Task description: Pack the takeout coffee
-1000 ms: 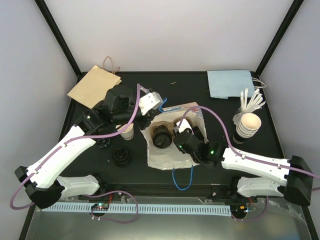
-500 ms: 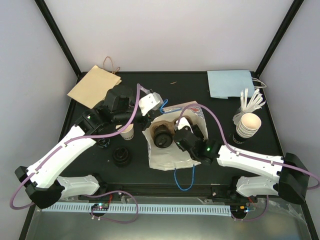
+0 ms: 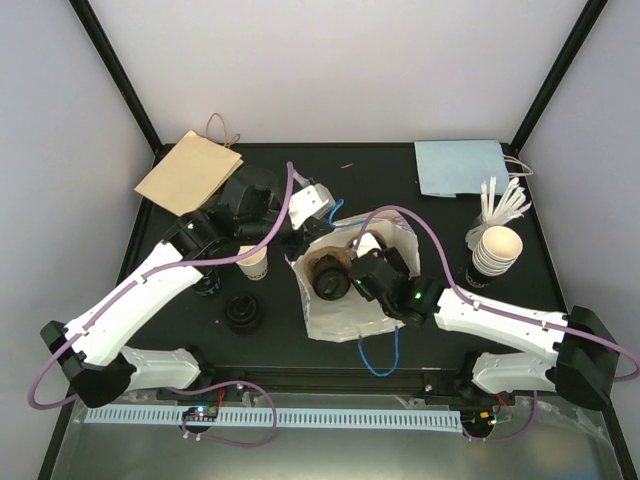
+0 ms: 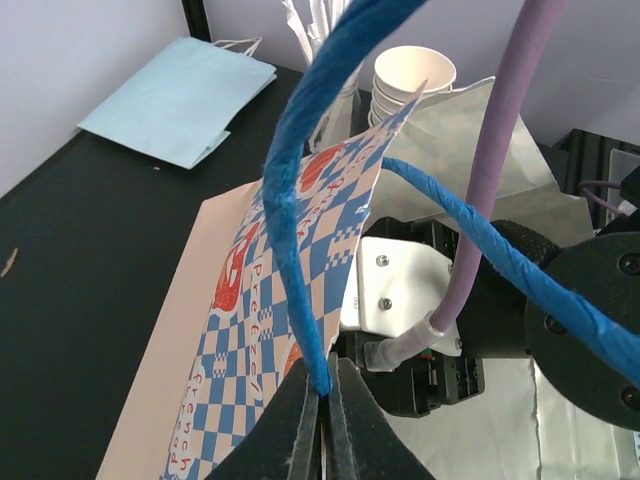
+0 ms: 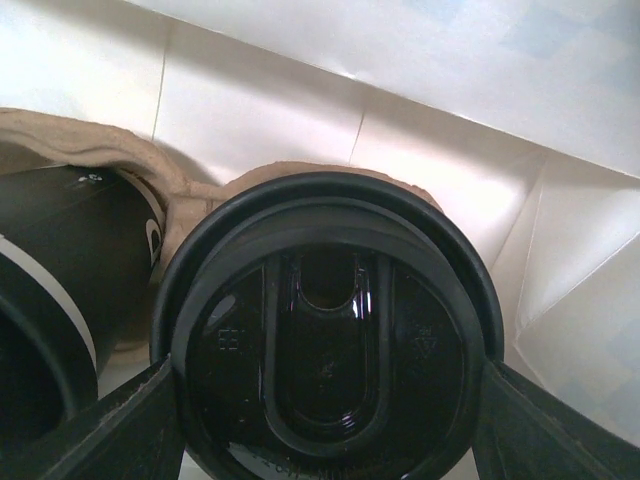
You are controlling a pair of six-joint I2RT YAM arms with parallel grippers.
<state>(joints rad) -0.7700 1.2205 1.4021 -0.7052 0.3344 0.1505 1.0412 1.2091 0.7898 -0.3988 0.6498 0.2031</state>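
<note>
A white paper bag (image 3: pixel 345 318) with blue checks and blue rope handles lies open mid-table. My left gripper (image 3: pixel 318 222) is shut on the blue handle (image 4: pixel 300 230) at the bag's far edge and holds that side (image 4: pixel 250 290) up. My right gripper (image 3: pixel 347 282) reaches into the bag's mouth. In the right wrist view its fingers (image 5: pixel 160 425) press both sides of a black-lidded coffee cup (image 5: pixel 325 345) that sits in a brown cardboard carrier (image 5: pixel 195 195). A second dark cup (image 5: pixel 60 290) stands beside it on the left.
A brown paper bag (image 3: pixel 190 170) lies at the back left, a light blue bag (image 3: pixel 462 167) at the back right. Stacked paper cups (image 3: pixel 496 250) and white stirrers (image 3: pixel 503 200) stand right. A lone cup (image 3: pixel 255 263) and a black lid (image 3: pixel 243 313) sit left of the bag.
My left gripper has moved a little right with the handle, lifting the bag's edge. My right gripper has barely moved in the bag with the cup.
</note>
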